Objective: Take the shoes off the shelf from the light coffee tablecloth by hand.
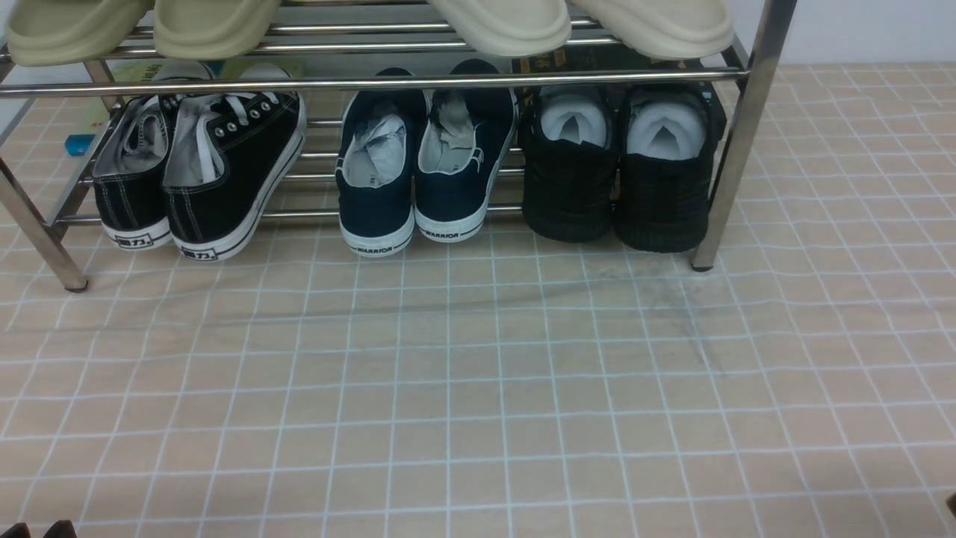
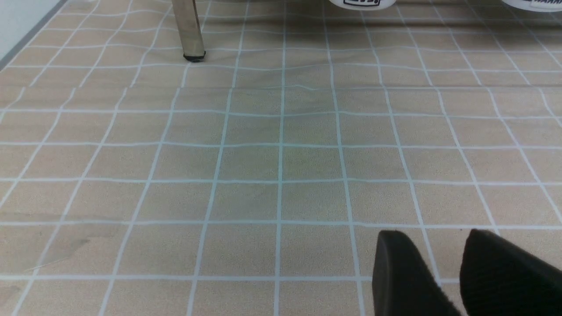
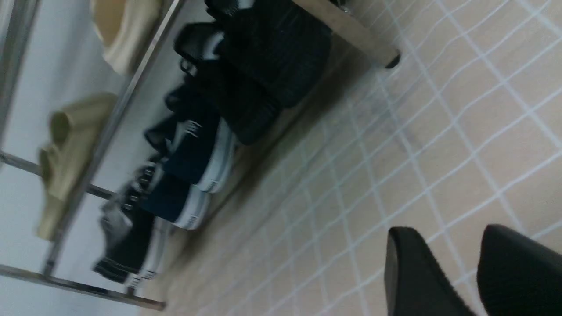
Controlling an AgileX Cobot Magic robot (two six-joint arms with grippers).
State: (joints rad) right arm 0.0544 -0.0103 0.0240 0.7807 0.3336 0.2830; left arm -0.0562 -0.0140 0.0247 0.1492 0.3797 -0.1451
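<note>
The all-black knit shoes (image 1: 616,179) stand as a pair at the right end of the lower tier of the chrome shelf (image 1: 373,81), heels toward me, white paper inside. They also show in the right wrist view (image 3: 263,74), beside a shelf leg (image 3: 351,30). The shelf stands on the light coffee tablecloth (image 1: 478,388). My left gripper (image 2: 434,235) is open and empty, low over the cloth, far from the shelf; its tips show at the bottom left of the front view (image 1: 37,530). My right gripper (image 3: 448,230) is open and empty over the cloth.
Black canvas sneakers with white soles (image 1: 198,175) and navy WARRIOR slip-ons (image 1: 422,168) share the lower tier. Beige slides (image 1: 508,26) and greenish slides (image 1: 142,26) lie on the upper tier. The shelf's left front leg (image 2: 189,30) stands ahead of my left gripper.
</note>
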